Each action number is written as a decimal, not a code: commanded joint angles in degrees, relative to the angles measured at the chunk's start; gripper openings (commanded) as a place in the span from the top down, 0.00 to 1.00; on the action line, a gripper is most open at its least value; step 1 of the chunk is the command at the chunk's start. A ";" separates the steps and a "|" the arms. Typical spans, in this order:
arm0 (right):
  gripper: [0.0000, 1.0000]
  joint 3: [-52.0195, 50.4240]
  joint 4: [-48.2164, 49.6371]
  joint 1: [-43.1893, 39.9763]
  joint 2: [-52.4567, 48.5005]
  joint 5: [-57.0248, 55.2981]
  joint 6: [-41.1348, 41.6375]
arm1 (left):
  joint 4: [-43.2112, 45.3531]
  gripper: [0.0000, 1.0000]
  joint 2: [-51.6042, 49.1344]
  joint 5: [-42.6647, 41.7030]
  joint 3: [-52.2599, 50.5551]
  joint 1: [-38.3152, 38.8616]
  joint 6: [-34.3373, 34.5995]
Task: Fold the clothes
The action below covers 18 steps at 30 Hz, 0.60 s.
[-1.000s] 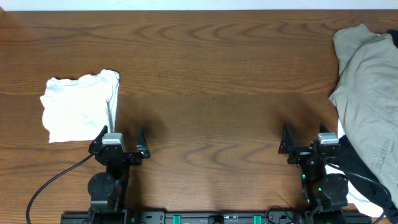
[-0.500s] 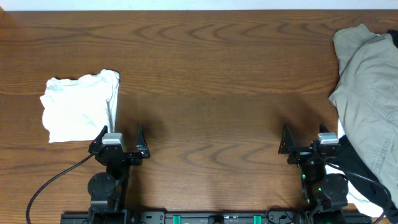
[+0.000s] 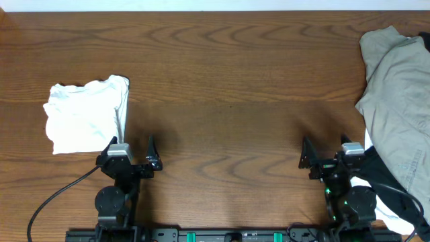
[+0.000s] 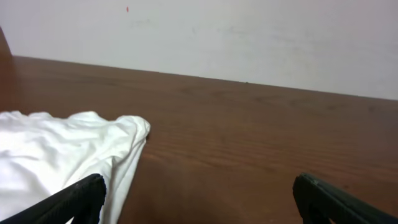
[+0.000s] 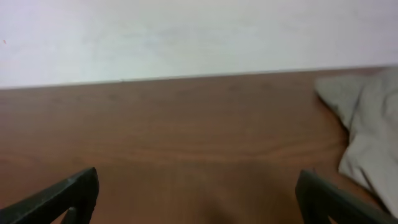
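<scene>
**Station check: both grippers spread, shorts unfolded at right edge**

Count: two arms, two grippers, three garments, two loose cables.

Near edge. Both arms sit low at the near side of the table (image 3: 228, 87), well apart from each other. The left gripper (image 3: 129, 146) has its fingers spread wide and holds nothing. Its wrist view shows mostly bare wood between the two fingertips (image 4: 81, 196). The right gripper (image 3: 327, 152) is likewise spread and empty, with only tabletop between its tips. One black cable (image 3: 57, 195) curves from the left gripper's wrist out towards the near left corner.

Near right. A black garment (image 3: 384, 180) with a white edge lies just beside the right arm, on its right. Its far part appears to run under the shorts, though the overlap is not clear enough to confirm.

Middle left. One white garment (image 3: 84, 114) lies in a rough folded block. Its near right corner is just beside the left gripper's left finger; contact cannot be confirmed.

Right edge, near to far. The clothes, one pair of khaki shorts (image 3: 396, 94), lie crumpled and unfolded along the right edge, reaching the far right corner, partly cut off by the frame. They lie apart from the right gripper, to its right and beyond it.

Far. A pale wall (image 4: 249, 37) stands behind the table.
</scene>
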<state>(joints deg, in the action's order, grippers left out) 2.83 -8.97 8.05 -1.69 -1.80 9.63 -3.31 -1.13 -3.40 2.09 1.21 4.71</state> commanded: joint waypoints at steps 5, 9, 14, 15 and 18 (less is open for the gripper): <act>0.01 14.32 -8.85 -0.55 -9.81 -3.30 1.05 | -7.10 0.02 -9.44 0.90 11.39 -0.24 1.84; 0.01 23.93 -14.27 -0.55 -20.17 -3.32 1.03 | -11.23 0.02 -19.71 0.90 21.22 -0.22 1.81; 0.01 37.88 -26.27 -0.55 -35.19 -1.95 1.03 | -18.80 0.02 -33.24 -2.43 34.14 -0.22 1.31; 0.01 40.74 -28.87 -0.55 -38.16 -1.22 0.96 | -20.11 0.02 -35.47 -4.46 36.24 -0.24 0.98; 0.01 47.25 -34.60 -0.55 -44.83 1.97 0.85 | -22.88 0.02 -41.18 -9.40 41.57 -0.22 0.98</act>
<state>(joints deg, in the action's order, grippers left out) 45.60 -41.69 8.05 -42.96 -2.68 10.07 -25.15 -38.89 -7.25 39.53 1.21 6.00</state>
